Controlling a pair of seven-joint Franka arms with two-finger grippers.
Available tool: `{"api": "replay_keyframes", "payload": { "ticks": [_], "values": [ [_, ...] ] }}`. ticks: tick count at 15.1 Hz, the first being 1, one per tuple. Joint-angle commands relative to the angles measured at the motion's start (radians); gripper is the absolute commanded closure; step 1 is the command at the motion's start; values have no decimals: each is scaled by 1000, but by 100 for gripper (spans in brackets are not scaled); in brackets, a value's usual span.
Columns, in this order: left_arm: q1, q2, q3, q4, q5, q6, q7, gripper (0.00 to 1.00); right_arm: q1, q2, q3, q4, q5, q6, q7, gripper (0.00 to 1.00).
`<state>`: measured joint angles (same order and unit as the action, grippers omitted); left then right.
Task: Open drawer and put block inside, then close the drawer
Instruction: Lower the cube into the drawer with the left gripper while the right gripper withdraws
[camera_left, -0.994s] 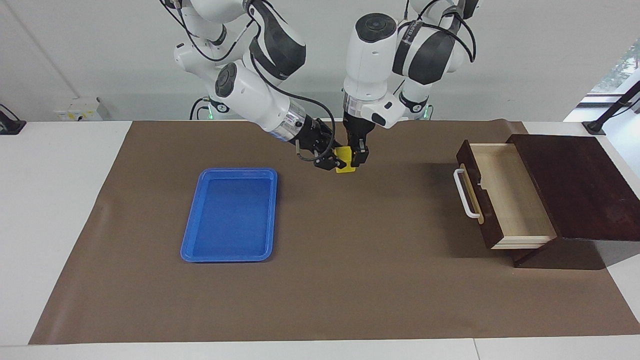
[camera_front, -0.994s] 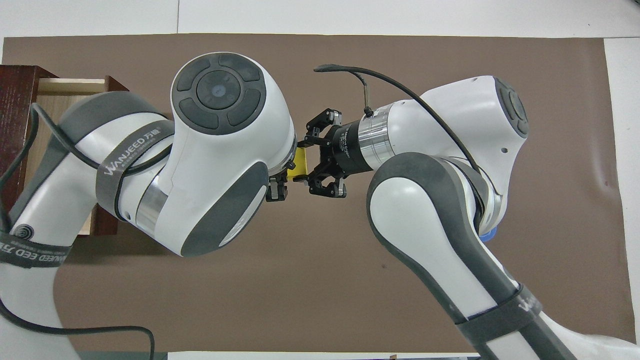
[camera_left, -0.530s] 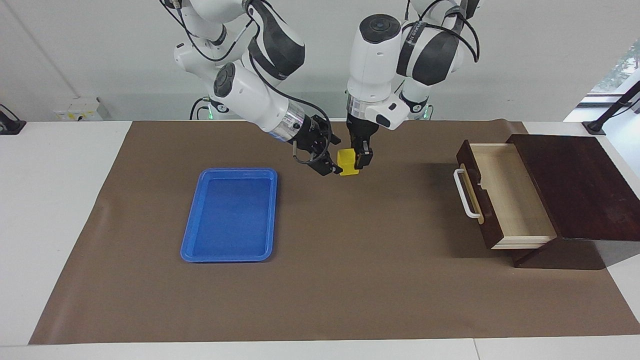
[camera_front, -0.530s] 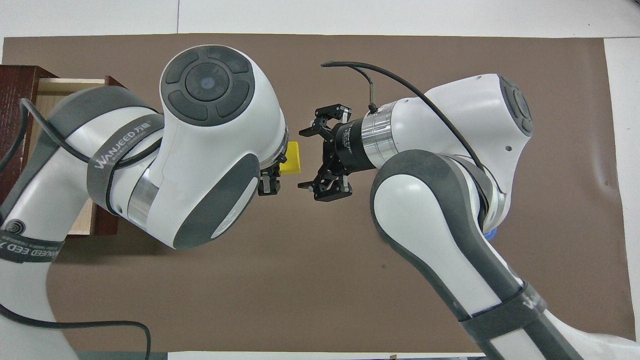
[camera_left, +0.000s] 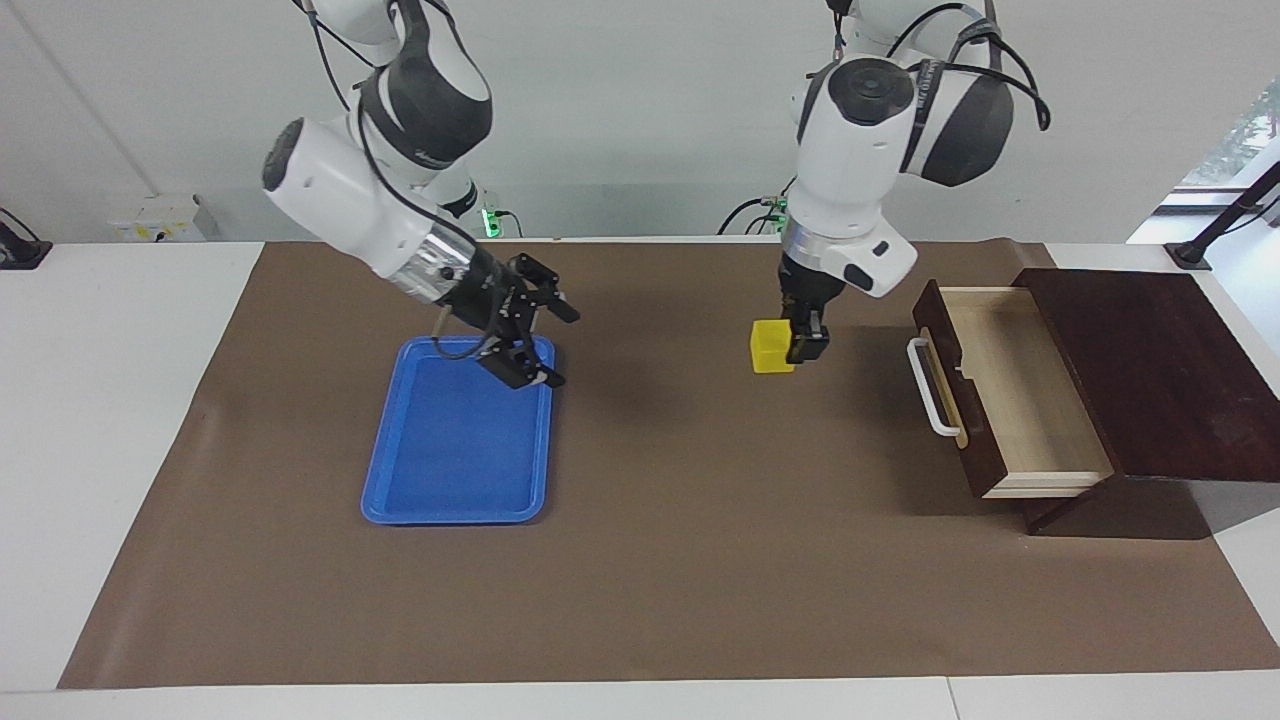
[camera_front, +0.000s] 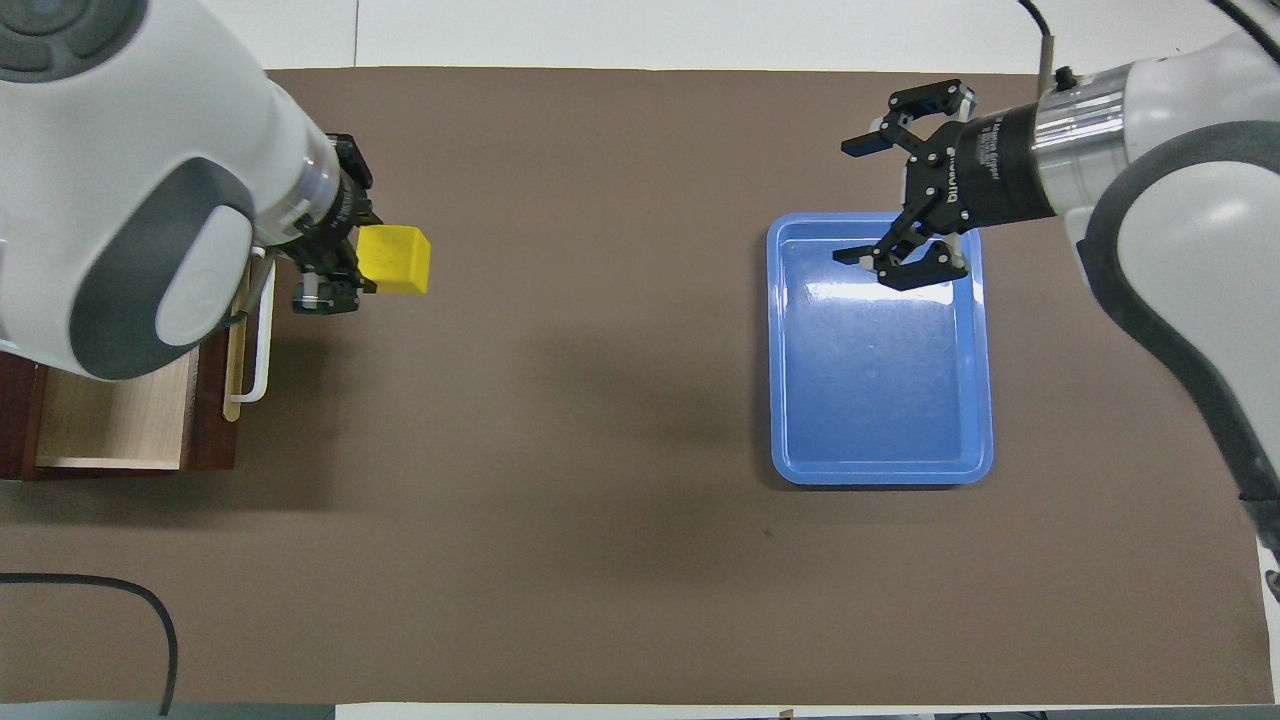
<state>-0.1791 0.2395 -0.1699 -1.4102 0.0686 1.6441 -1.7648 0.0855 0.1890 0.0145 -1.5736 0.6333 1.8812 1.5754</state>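
The yellow block (camera_left: 768, 347) (camera_front: 395, 260) hangs above the brown mat, a short way in front of the drawer, with my left gripper (camera_left: 790, 345) (camera_front: 345, 258) shut on it. The dark brown drawer (camera_left: 1020, 385) (camera_front: 110, 425) stands pulled out of its dark wood box (camera_left: 1150, 370) at the left arm's end of the table. Its pale interior holds nothing I can see, and its white handle (camera_left: 930, 390) (camera_front: 262, 345) faces the table's middle. My right gripper (camera_left: 563, 348) (camera_front: 852, 203) is open and empty, up over the corner of the blue tray.
A flat blue tray (camera_left: 455, 500) (camera_front: 880, 470) lies on the brown mat (camera_left: 700, 560) toward the right arm's end. In the overhead view the left arm's bulk covers part of the drawer and its box.
My right gripper opened, let go of the block and drew back over the blue tray. My left gripper carried the block from the table's middle toward the drawer.
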Motion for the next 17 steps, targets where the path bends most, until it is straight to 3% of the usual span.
{"api": "replay_keyframes", "payload": {
  "ticks": [1, 7, 9, 14, 17],
  "values": [
    [126, -25, -13, -15, 2, -26, 189, 100, -39, 0, 10, 23, -116, -74, -194, 0],
    [329, -62, -14, -107, -6, 43, 462, 100, -64, -36, 8, 21, -340, -215, -668, 0],
    [358, -62, -13, -115, -15, 57, 469, 100, -78, -59, 8, 12, -398, -241, -837, 0],
    [429, -124, -11, -301, -36, 204, 441, 100, -112, -103, 10, 10, -533, -301, -1239, 0],
    [437, -120, -11, -329, -36, 227, 380, 100, -139, -155, 12, 7, -577, -319, -1464, 0]
  ]
}}
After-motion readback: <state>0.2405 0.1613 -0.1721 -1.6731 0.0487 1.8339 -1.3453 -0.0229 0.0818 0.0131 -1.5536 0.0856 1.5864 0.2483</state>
